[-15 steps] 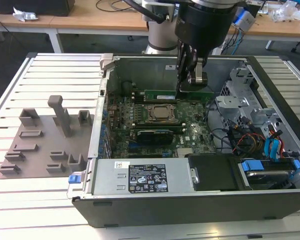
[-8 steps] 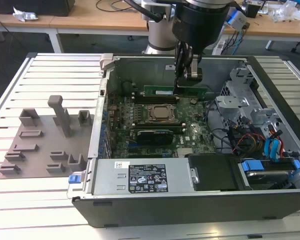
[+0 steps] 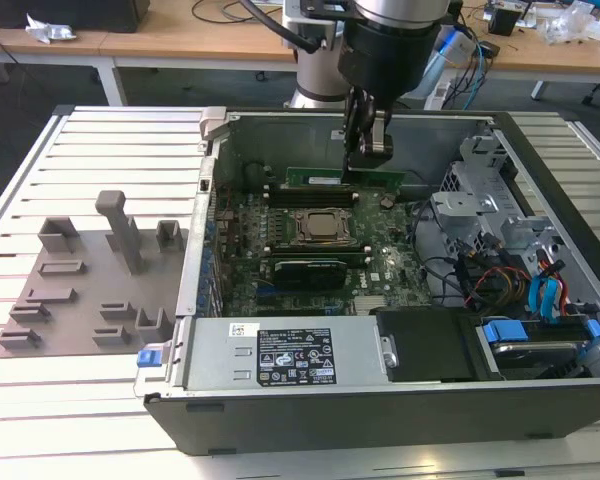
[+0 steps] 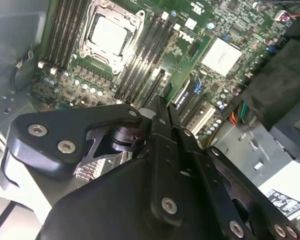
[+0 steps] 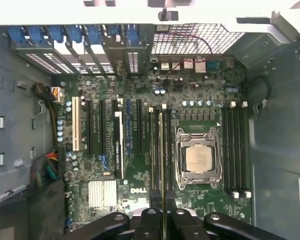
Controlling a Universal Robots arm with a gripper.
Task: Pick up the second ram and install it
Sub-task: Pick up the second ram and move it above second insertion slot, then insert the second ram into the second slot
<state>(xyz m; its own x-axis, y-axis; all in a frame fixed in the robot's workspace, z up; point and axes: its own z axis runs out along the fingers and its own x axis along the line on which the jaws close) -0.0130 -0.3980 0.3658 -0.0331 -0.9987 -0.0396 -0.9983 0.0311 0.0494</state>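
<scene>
Currently the tool grips the second ram over the motherboard.

Second ram beside CPU socket, inside case

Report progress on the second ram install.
Done: the second ram is picked up, clamped in the shut jaws of the gripper. In hand: it hangs edge-down above the black slots beside the CPU socket. Left: it is not yet seated in a slot.

Open case top gives access; drive cage and cables crowd the exterior view's right.
</scene>
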